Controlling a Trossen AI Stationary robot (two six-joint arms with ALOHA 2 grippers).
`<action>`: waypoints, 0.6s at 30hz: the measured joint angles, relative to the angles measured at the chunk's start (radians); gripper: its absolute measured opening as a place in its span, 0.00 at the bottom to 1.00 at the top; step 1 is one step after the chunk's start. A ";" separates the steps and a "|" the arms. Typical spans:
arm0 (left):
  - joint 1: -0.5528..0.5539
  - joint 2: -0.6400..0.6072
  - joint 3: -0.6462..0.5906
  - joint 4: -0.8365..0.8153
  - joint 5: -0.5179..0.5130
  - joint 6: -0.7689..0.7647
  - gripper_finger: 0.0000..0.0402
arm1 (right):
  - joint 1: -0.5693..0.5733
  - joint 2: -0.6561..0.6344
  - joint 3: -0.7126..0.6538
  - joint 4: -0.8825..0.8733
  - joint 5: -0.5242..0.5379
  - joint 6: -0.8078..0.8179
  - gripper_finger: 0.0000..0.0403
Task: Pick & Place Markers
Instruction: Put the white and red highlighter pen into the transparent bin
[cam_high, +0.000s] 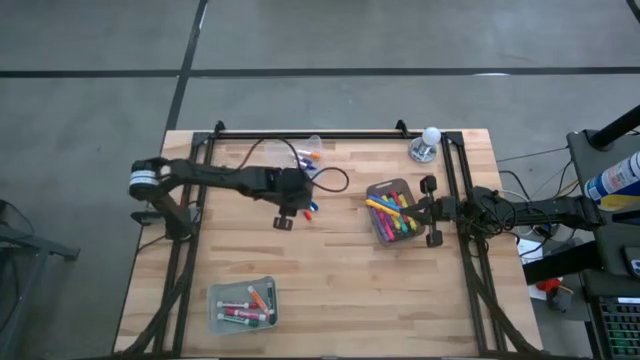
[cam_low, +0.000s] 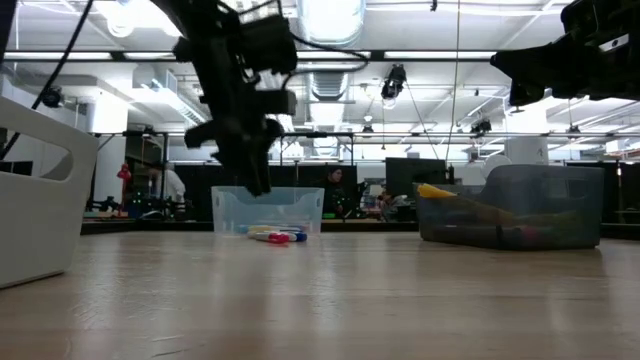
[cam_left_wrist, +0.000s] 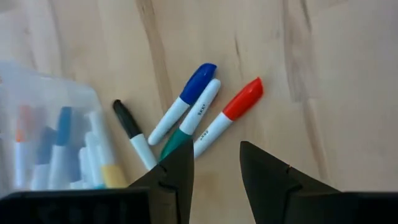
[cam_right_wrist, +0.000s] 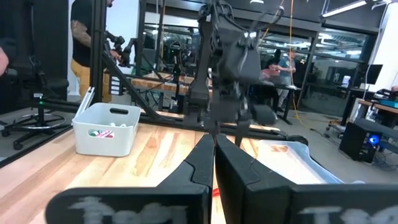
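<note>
Seen from above, a wooden table (cam_high: 330, 290) fills the middle. At seven o'clock sits a clear bin (cam_high: 242, 305) holding a few markers. Near the centre, the left gripper (cam_high: 296, 208) hovers with its claw partly parted and holding nothing, above four loose markers (cam_left_wrist: 186, 121): blue-capped, green-capped, red-capped and black-capped, lying fanned on the wood. Just beside them, toward eleven o'clock, is a small clear tub (cam_high: 311, 151) of markers. At three o'clock a grey bin (cam_high: 392, 211) holds mixed colours; the right gripper (cam_high: 433, 212) waits beside it, claw pressed closed and holding nothing.
</note>
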 joint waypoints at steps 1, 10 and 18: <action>0.000 0.019 0.003 0.004 -0.001 0.001 0.31 | 0.000 0.000 0.000 0.000 0.000 0.000 0.02; 0.001 0.178 0.066 0.000 -0.001 0.004 0.31 | 0.000 0.000 0.000 0.000 0.000 0.000 0.02; 0.002 0.234 0.076 0.009 -0.022 0.018 0.31 | 0.000 0.000 0.000 0.000 0.000 0.000 0.02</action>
